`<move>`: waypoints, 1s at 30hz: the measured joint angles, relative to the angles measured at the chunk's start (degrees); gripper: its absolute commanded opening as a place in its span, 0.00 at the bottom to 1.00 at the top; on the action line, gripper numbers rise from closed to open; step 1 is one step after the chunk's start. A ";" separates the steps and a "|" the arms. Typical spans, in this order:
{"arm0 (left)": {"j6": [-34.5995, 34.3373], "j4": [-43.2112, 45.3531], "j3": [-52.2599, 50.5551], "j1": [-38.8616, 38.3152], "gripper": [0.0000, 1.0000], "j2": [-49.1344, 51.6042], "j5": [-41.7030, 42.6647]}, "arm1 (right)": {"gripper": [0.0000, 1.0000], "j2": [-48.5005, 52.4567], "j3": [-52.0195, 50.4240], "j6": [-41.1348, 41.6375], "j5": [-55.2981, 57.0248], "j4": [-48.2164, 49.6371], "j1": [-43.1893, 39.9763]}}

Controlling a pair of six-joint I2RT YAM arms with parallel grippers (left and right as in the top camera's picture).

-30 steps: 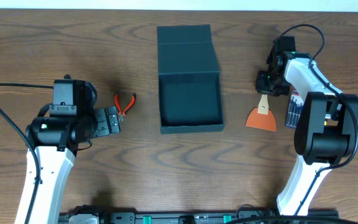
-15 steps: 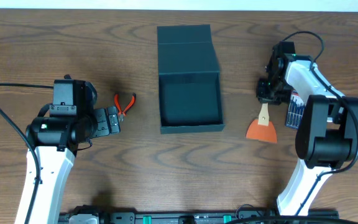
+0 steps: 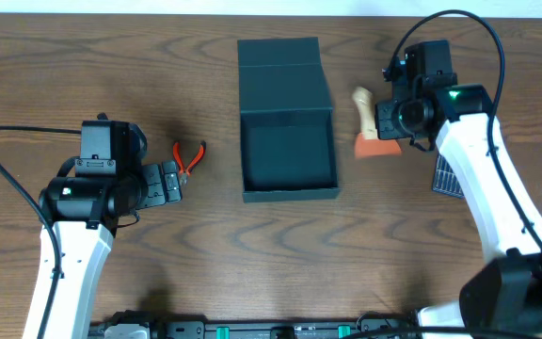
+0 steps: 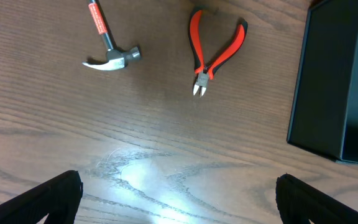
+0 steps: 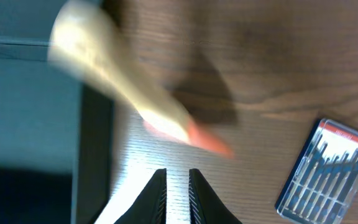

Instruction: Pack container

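Note:
The container [image 3: 287, 155] is a dark teal-grey box, open at the table's middle with its flap lid [image 3: 280, 61] laid back. It also shows in the left wrist view [image 4: 340, 81] and the right wrist view [image 5: 30, 124]. An orange scraper with a wooden handle [image 3: 370, 127] is just right of the box. In the right wrist view the scraper [image 5: 135, 99] is blurred, lies beyond the fingertips and casts a shadow on the wood. My right gripper [image 3: 390, 118] [image 5: 176, 177] is nearly shut, with bare table in the slit. My left gripper [image 3: 169, 182] [image 4: 179, 205] is wide open and empty.
Red-handled pliers [image 3: 189, 156] [image 4: 215, 53] lie left of the box. A small hammer [image 4: 107, 46] lies beyond them, hidden under the left arm in the overhead view. A clear case of screwdrivers [image 3: 445, 174] [image 5: 325, 171] lies at the right.
The right arm swung up and left toward the box. The scraper went from below the gripper to beside the box's right wall. The left arm has not moved.

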 measured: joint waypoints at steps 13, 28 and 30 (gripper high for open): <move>0.00 0.00 0.00 0.00 0.98 0.00 0.00 | 0.01 -2.43 0.00 -1.05 1.03 -1.62 3.67; 0.90 0.02 0.02 0.00 0.98 0.00 0.00 | 0.99 -2.40 15.89 12.98 8.83 -10.03 3.32; 1.20 0.02 0.02 0.00 0.99 0.00 0.00 | 0.99 -2.45 21.20 18.60 9.33 -11.41 2.29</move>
